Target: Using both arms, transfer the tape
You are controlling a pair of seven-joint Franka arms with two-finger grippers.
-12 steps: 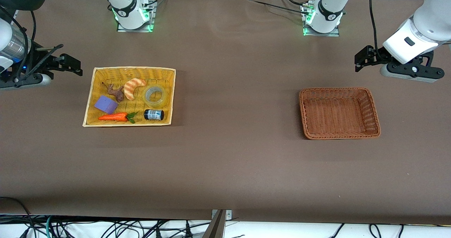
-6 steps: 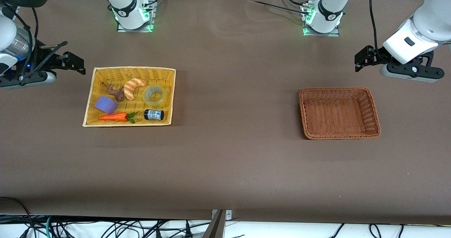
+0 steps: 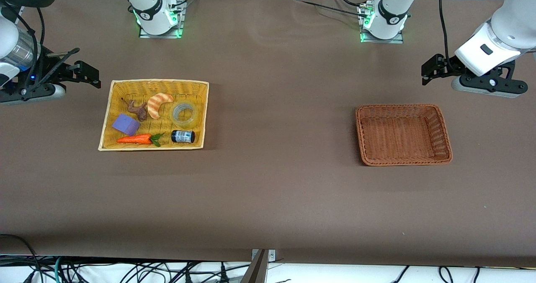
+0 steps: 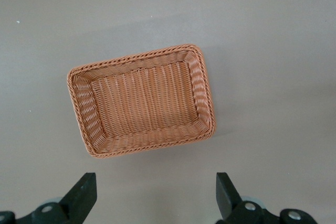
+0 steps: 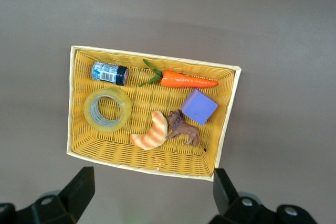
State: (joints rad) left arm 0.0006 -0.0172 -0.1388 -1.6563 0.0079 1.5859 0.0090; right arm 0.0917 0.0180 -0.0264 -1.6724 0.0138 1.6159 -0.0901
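The tape (image 3: pixel 184 112), a translucent yellowish ring, lies flat in the yellow basket (image 3: pixel 155 83) at the right arm's end of the table. It also shows in the right wrist view (image 5: pixel 107 109), between a small dark jar and a croissant. My right gripper (image 3: pixel 86 73) is open and empty in the air over bare table beside the yellow basket; its wrist view (image 5: pixel 152 182) looks down on that basket. My left gripper (image 3: pixel 431 70) is open and empty over bare table beside the brown basket (image 3: pixel 403 107), and it waits there (image 4: pixel 155 184).
The yellow basket also holds a dark jar with a blue label (image 3: pixel 182 136), a carrot (image 3: pixel 136 139), a purple block (image 3: pixel 125 124), a croissant (image 3: pixel 159 104) and a brown toy animal (image 3: pixel 137 109). The brown basket (image 4: pixel 140 59) has nothing in it.
My right gripper has shifted slightly toward the yellow basket. The left arm and the things in the baskets have not moved.
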